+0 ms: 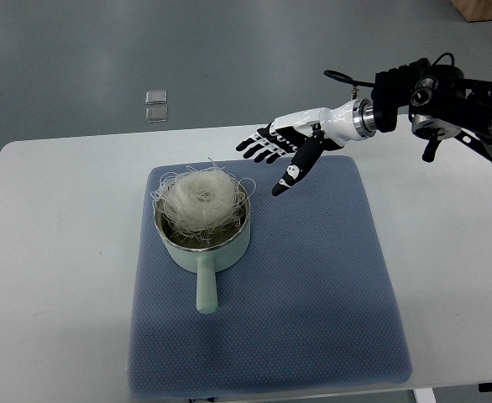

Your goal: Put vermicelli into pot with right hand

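My right hand [281,151] hangs in the air over the far edge of the blue mat [313,294], just beyond and to the right of the pot [202,243]. Its fingers [259,148] are spread and slack, the thumb pointing down toward the mat, and nothing is in the palm. The arm reaches in from the right edge. My left arm is nowhere in the picture.

The vermicelli [200,197] already sits in the pot as a pale, loose nest, heaped above the rim. Stray strands loop out over the edge on the far and left sides. So I judge the placing itself done and the hand released; what remains is to clear away. The next move, I think, calls for lifting and drawing the hand back to the right without brushing those overhanging strands, since a caught finger could drag the whole bundle out.

The pot is pale green with a bright metal rim, its handle pointing toward me, standing on the left part of the mat on the white table [53,252].
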